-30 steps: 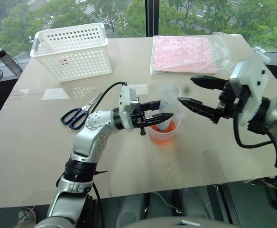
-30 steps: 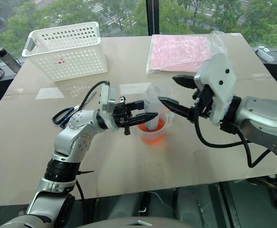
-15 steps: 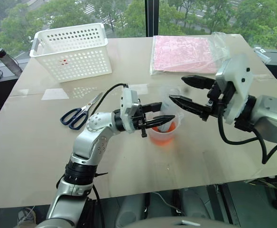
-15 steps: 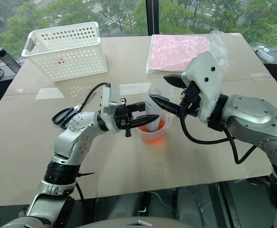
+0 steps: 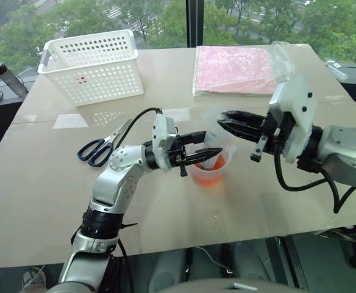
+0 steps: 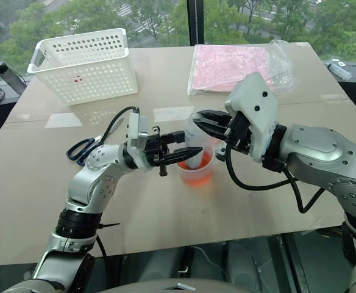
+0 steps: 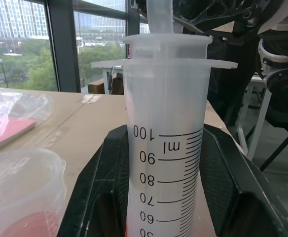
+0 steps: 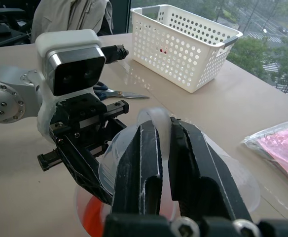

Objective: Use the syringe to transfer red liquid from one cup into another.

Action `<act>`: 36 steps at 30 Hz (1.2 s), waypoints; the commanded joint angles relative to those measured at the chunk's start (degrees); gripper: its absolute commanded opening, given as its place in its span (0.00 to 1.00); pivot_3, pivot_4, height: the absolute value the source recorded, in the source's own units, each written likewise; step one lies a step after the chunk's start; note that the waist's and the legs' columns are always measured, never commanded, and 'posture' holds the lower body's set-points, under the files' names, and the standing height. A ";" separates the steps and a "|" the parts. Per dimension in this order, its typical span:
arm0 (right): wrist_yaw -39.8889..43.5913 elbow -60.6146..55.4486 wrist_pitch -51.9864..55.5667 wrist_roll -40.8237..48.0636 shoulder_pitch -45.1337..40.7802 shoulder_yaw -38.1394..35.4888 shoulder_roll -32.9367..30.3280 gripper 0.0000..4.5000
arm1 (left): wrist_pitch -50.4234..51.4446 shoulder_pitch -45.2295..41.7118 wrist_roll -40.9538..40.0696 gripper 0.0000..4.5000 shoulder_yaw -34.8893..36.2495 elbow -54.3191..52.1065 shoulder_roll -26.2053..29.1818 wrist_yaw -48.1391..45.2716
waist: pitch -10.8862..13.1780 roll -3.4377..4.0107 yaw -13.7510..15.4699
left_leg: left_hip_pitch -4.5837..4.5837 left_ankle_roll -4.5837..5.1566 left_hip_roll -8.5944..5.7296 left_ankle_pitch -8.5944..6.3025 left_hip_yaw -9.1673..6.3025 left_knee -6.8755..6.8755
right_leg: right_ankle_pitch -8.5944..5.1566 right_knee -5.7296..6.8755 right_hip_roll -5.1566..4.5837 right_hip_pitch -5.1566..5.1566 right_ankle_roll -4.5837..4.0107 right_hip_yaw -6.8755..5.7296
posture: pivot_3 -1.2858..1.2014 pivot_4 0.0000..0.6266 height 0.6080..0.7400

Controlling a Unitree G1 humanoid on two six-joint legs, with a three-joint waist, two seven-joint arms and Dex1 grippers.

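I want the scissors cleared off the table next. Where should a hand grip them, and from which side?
Probably from straight above, at the neck where the blades meet the blue handles. The scissors lie flat on the table, so only a top-down pinch across that narrow part fits.

Beige table before tall windows, green trees outside.

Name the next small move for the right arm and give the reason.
Probably draw the plunger upward. The right gripper is shut on it, the left gripper clamps the syringe barrel upright, its lower end in the red liquid.
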 commanded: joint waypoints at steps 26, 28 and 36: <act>8.46 7.02 -2.11 -5.70 -8.20 -6.88 -3.17 0.01 | 3.56 0.70 -2.24 0.31 -1.79 -3.52 2.50 -1.56 | 0.02 0.03 0.02 | -0.03 0.03 0.00 -0.02 -0.01 -0.06 | 0.00 -0.07 -0.03 -0.04 0.00 0.00 | 0.52 0.24 1.00; 8.41 7.17 -2.07 -5.40 -8.26 -7.24 -3.24 0.01 | 3.84 0.42 -2.32 0.31 -1.83 -3.46 2.46 -1.63 | 0.02 0.03 0.01 | -0.04 0.04 0.00 -0.02 -0.01 -0.06 | 0.00 -0.07 -0.03 -0.05 0.00 0.00 | 0.52 0.24 1.00; 8.42 7.36 -2.03 -5.11 -8.55 -7.68 -3.62 0.01 | 4.15 0.17 -2.34 0.31 -1.83 -3.51 2.54 -2.13 | 0.02 0.03 0.01 | -0.14 0.03 0.00 -0.02 -0.01 -0.08 | 0.00 -0.08 -0.04 -0.16 0.00 0.00 | 0.52 0.24 1.00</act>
